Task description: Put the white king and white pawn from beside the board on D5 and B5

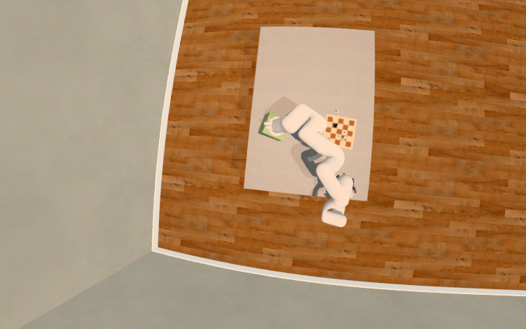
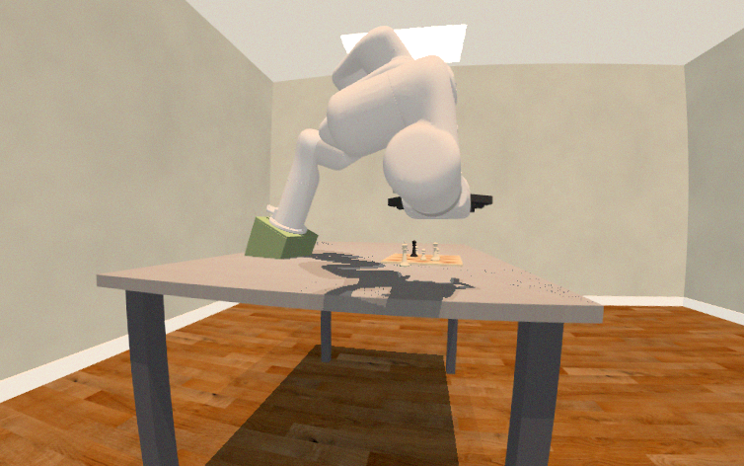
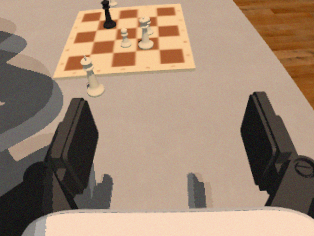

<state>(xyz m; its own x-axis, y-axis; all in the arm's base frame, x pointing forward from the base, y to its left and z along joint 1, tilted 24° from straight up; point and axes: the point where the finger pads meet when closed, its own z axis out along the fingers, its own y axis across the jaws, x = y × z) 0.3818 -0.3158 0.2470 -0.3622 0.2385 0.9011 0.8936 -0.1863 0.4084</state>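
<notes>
The white king (image 2: 405,254) (image 3: 93,78) stands upright on the table just off the board's near edge in the wrist view; the arm hides it in the top view. The white pawn (image 1: 337,111) (image 3: 113,3) stands beyond the board's opposite edge, partly cut off by the wrist view's top. On the board (image 1: 351,123) (image 2: 453,260) (image 3: 172,56) stand a tall black piece (image 1: 335,125) (image 2: 414,248) (image 3: 108,16), a small white pawn (image 2: 423,254) (image 3: 125,39), a tall white piece (image 2: 435,251) (image 3: 145,35) and another small white piece partly behind it. My gripper (image 3: 168,113) is open and empty, high above the table.
The arm (image 1: 320,141) (image 2: 362,117) reaches from its green base block (image 1: 280,136) (image 2: 266,241) past the board and over the table's edge. Its shadow lies on the table (image 1: 310,58) (image 2: 219,277). The board's letters and digits are too small to read.
</notes>
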